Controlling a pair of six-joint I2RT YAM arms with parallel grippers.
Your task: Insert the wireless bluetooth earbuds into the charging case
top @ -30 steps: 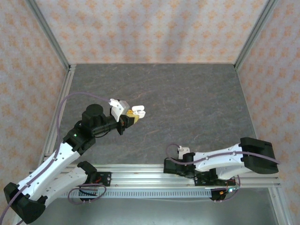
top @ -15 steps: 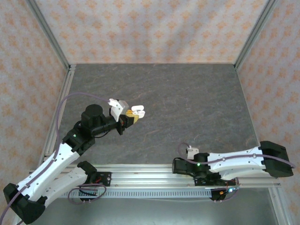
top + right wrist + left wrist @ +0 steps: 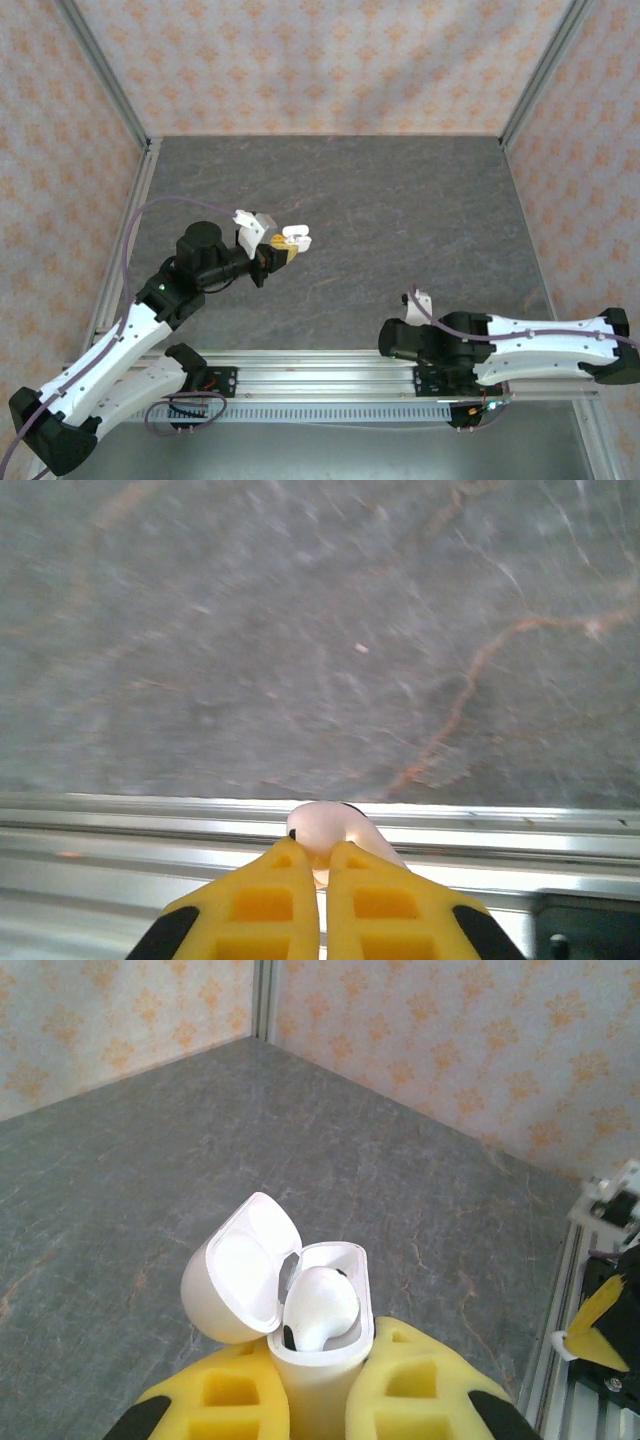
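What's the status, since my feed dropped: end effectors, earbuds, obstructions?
Left end effector shut on open charging case, one white earbud seated inside. Right end effector shut on second earbud, near the front rail. No obstruction seen between them.

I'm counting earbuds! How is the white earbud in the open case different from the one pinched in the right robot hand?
The smooth white earbud sits in the open white charging case, which the left gripper clamps; the pale rounded earbud is pinched by the shut right gripper. The first shows its whole bulb; the second peeks out only partly. Both are small and rounded.
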